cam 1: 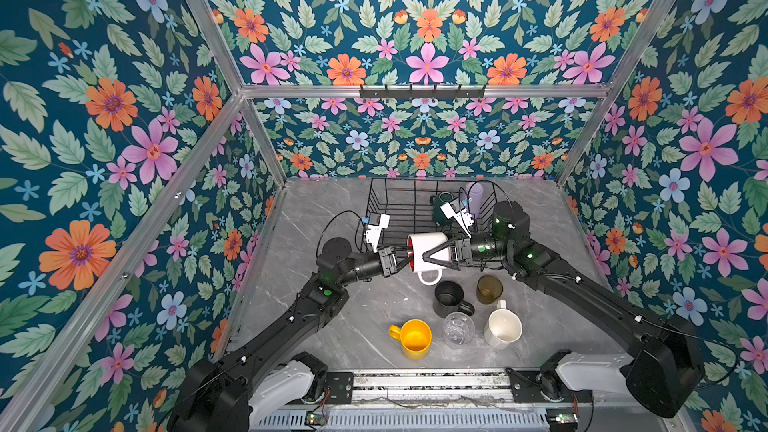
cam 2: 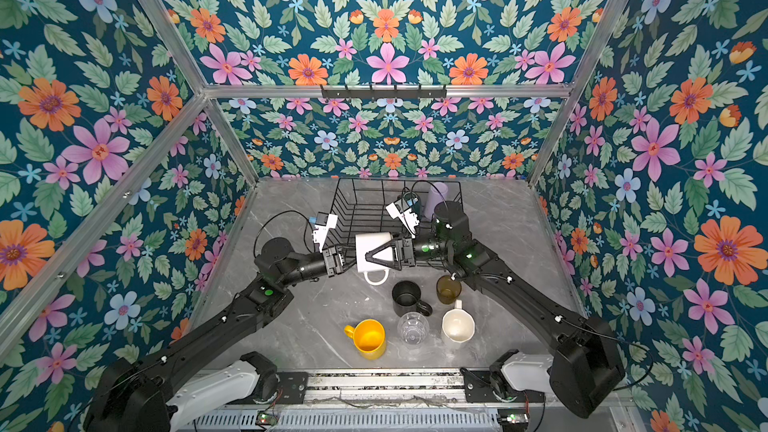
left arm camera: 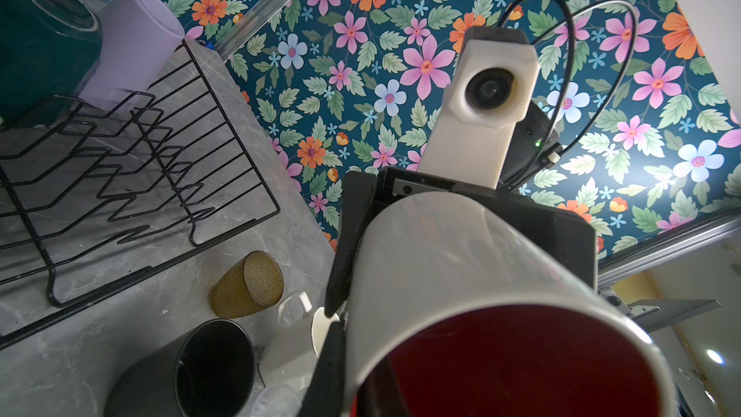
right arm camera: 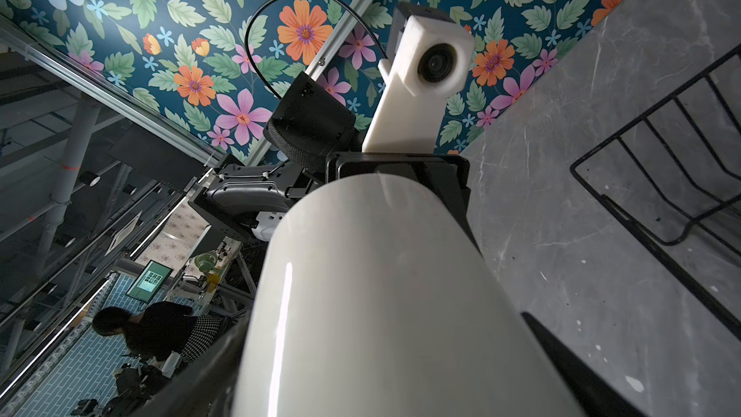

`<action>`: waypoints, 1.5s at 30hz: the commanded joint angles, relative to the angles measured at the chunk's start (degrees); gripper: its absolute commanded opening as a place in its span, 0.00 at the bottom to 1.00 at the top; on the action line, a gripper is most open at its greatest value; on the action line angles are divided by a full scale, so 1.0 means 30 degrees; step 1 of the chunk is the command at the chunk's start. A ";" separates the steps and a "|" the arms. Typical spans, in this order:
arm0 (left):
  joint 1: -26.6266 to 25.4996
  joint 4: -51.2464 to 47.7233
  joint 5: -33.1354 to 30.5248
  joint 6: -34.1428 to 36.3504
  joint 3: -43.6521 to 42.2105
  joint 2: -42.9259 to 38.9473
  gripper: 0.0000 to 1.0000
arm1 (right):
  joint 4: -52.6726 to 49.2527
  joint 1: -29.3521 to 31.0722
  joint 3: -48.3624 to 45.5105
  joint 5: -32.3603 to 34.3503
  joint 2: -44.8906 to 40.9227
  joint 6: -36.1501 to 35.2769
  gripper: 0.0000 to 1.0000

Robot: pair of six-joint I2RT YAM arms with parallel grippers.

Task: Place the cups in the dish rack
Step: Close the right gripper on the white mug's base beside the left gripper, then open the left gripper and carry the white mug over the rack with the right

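Observation:
A white cup with a red inside hangs on its side in front of the dish rack. My left gripper is shut on its rim, one finger inside and one outside. My right gripper stands open, its fingers wide on either side of the cup's body. In the rack stand a dark green mug and a lilac tumbler. On the table are black, olive-brown, cream, clear and yellow cups.
The rack's left half holds only its divider wires. A black hook rail hangs on the back wall. The table cups cluster between my arms, toward the front edge.

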 commanded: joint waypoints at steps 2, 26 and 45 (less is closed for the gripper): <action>-0.0070 0.2061 0.0852 0.0148 0.0152 -0.0016 0.00 | -0.0366 0.0042 -0.0016 0.1335 0.0112 0.0089 0.80; -0.0069 0.0820 0.0472 0.0500 0.0209 -0.0391 0.03 | -0.1992 -0.0006 0.0637 0.2308 -0.0437 -0.0429 0.00; -0.0043 -0.3361 -0.1834 0.2511 0.0552 -0.1494 0.79 | -0.5160 -0.0922 0.1456 0.3391 -0.1803 -0.1726 0.00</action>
